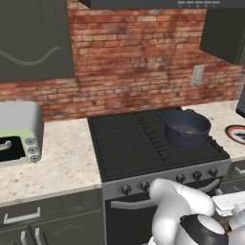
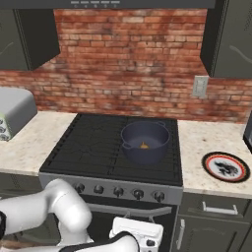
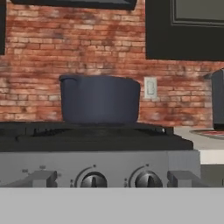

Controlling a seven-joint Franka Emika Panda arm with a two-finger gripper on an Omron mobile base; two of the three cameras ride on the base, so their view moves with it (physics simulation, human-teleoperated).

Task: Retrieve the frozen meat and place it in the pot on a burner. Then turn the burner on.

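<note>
Brick-backed stove (image 2: 88, 147) carries the pot (image 2: 144, 141); plate (image 2: 226, 166) lies right.

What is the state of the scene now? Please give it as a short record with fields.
pot: pot on the stove's right front burner, no lid
meat: small orange meat inside the pot
knobs: knobs in a row on the stove front, two close in the hand view
gripper: low before the stove front, facing the knobs; jaws cannot be told
plate: red-rimmed plate on the counter, right of the stove
left counter: toaster oven
</note>
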